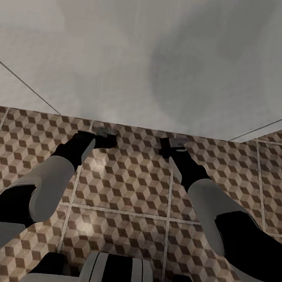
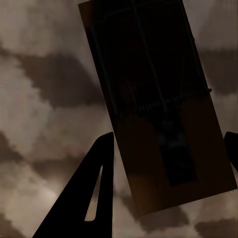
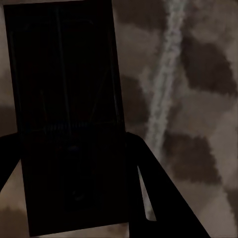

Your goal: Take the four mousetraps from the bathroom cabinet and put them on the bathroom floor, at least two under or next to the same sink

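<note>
Large square floor tiles (image 1: 123,189) printed with brown, beige and white cubes — pale grout between — lie under two flat rectangular wooden mousetraps, one shadowed tan-brown (image 2: 163,124), one near-black (image 3: 69,119).

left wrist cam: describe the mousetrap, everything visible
The mousetrap is a flat rectangular brown wooden board carrying a dark wire bar, a coil spring across its middle and a dark patch below that. It sits tilted between the left gripper's dark fingers, above the cube-patterned bathroom floor. Shadow hides finer detail.
</note>
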`<state>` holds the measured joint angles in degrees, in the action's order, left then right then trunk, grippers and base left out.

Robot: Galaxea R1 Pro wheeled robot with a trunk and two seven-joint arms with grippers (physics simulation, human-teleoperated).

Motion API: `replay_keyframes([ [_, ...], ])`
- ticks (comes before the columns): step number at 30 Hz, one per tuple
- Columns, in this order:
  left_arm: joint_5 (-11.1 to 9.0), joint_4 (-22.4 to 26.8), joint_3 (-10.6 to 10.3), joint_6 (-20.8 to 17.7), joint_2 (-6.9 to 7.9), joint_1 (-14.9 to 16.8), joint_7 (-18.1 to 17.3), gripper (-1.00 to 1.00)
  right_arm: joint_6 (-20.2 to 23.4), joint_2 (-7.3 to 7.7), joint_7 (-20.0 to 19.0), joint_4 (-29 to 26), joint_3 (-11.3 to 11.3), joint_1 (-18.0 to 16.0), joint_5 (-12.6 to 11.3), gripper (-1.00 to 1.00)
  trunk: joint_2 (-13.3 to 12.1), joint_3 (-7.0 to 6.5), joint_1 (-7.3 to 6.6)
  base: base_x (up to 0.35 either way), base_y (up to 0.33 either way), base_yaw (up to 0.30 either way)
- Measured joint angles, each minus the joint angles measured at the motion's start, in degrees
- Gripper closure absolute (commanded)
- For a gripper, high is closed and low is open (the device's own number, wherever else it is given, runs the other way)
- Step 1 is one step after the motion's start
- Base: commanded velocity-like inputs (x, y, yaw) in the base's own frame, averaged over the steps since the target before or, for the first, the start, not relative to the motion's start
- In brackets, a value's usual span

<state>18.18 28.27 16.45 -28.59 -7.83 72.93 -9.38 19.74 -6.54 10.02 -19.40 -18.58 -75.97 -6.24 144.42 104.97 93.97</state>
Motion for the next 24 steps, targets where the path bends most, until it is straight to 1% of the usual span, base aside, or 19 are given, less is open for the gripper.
replay_keyframes([
  [13,0.22,0.38,0.05,-0.03,0.08,0.28,0.23,1.0,-0.05,0.0,-0.07,0.16,-0.08,0.03,-0.07,1.0,0.0,0.0,0.0,0.0,0.0,0.0],
  [24,0.48,-1.73,0.06,0.0,0.45,1.13,0.58,1.0,-0.13,0.0,-0.07,0.12,-0.09,0.02,0.0,1.0,0.0,0.0,0.0,0.0,0.0,0.0],
])
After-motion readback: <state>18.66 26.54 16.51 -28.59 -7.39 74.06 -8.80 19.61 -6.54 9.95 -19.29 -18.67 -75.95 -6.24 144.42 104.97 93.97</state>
